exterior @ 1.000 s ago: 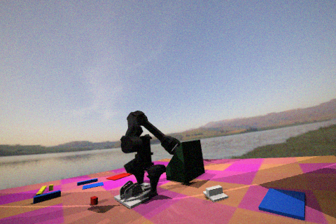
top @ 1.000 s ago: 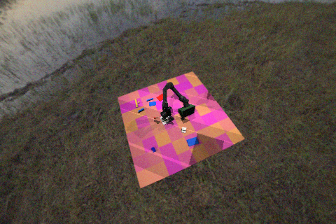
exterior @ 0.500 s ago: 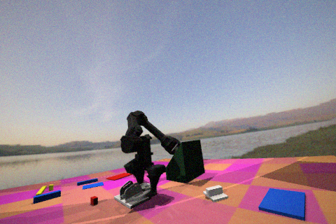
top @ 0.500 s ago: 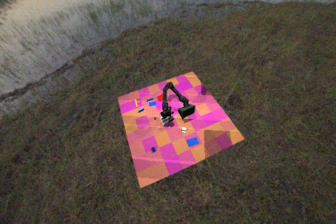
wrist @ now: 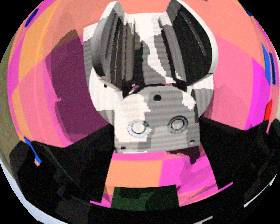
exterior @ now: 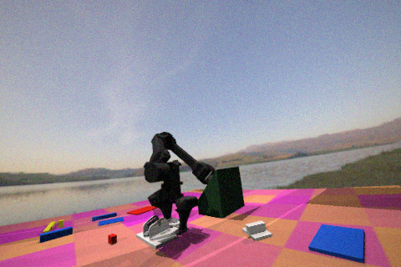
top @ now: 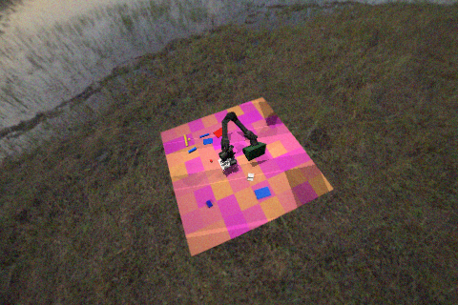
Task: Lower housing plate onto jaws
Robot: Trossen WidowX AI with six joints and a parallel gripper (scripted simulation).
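Note:
The grey-white housing plate (wrist: 157,112) lies between the fingers of my gripper (wrist: 156,123) (exterior: 175,223) (top: 229,161), which is shut on its two side edges. Two round pin heads or holes show on its face, side by side. The left jaw (wrist: 105,47) and right jaw (wrist: 195,47) stand apart beyond the plate, on the white base (wrist: 97,92) (exterior: 157,244). The plate's far edge overlaps the near ends of the jaws. In the wrist view it looks about level. Its underside and any gap above the stubs are hidden; the exterior view shows black fingers over that end.
A dark green block (top: 255,151) (exterior: 222,192) stands by the arm's lower end. A white stepped block (top: 250,176) (exterior: 255,227) and a blue slab (top: 262,193) (exterior: 337,242) lie to one side. A small red cube (exterior: 112,239), a red slab (exterior: 142,210) and several blue and yellow pieces lie opposite.

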